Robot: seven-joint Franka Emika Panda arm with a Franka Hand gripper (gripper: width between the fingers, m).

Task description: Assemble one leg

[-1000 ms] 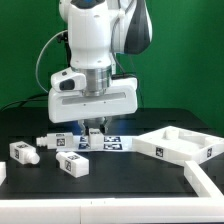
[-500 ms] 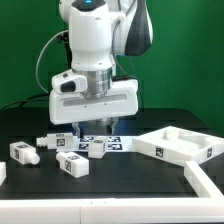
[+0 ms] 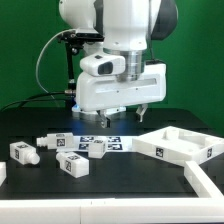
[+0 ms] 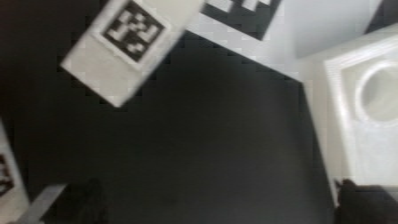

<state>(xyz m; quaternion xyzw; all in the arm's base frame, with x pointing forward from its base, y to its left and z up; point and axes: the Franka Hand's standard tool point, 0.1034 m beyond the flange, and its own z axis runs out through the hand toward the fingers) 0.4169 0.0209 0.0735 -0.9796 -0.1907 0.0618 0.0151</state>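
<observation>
Several legs, small white blocks with black-and-white tags, lie on the black table in the exterior view: one [image 3: 24, 152] at the far left, one [image 3: 50, 141], one [image 3: 72, 163] nearer the front and one [image 3: 93, 147] by the marker board [image 3: 113, 142]. My gripper [image 3: 122, 116] hangs open and empty above the table, up and to the exterior view's right of the legs. In the wrist view a leg [image 4: 121, 48] lies well away from my gripper [image 4: 210, 205], whose dark fingertips [image 4: 54, 203] stand wide apart with only black table between them.
The large flat white panel [image 3: 180, 146] with a raised rim lies at the exterior view's right; its edge shows in the wrist view [image 4: 365, 95]. A marker-board tag [image 4: 249, 15] shows beyond the leg. A green backdrop stands behind.
My gripper has risen from just above the legs by the marker board and moved to the exterior view's right. The leg by the marker board has moved towards the front; the others lie where they were.
</observation>
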